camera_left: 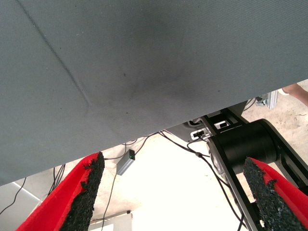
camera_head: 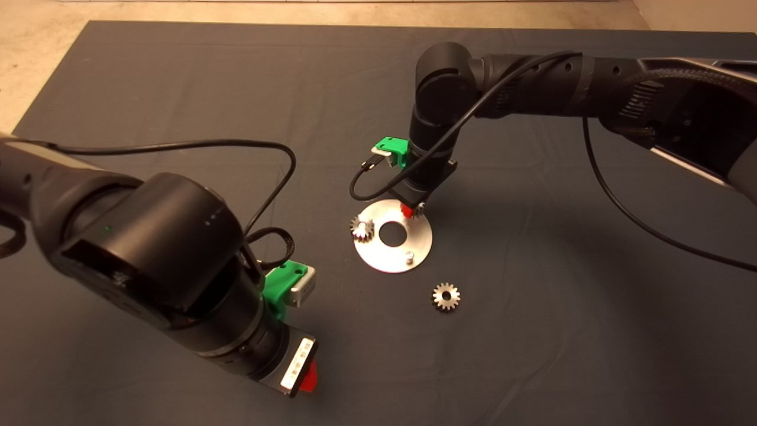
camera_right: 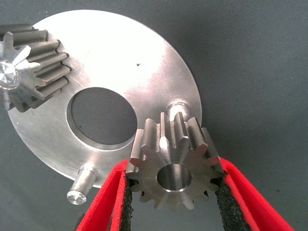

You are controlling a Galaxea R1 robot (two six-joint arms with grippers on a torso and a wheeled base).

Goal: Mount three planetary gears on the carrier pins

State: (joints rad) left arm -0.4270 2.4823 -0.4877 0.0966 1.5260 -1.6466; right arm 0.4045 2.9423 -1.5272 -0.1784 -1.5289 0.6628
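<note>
The shiny round carrier disc [camera_head: 378, 260] lies mid-mat with a large centre hole. One planetary gear [camera_head: 362, 228] sits on its left pin, also seen in the right wrist view [camera_right: 33, 67]. My right gripper [camera_head: 412, 208] hangs over the disc's far edge, shut on a second gear [camera_right: 174, 168] held by its teeth between both pads. A bare pin [camera_right: 177, 107] shows just beyond that gear, clear of its hole. Another bare pin [camera_head: 408, 256] stands on the near side and shows in the right wrist view [camera_right: 81, 184]. A third gear [camera_head: 446, 296] lies flat on the mat near the disc.
My left gripper [camera_head: 304, 376] waits at the mat's lower left, open and empty [camera_left: 175, 185], its wrist view looking past the mat's edge at cables and the robot base on the floor. Black cables loop off both wrists above the mat.
</note>
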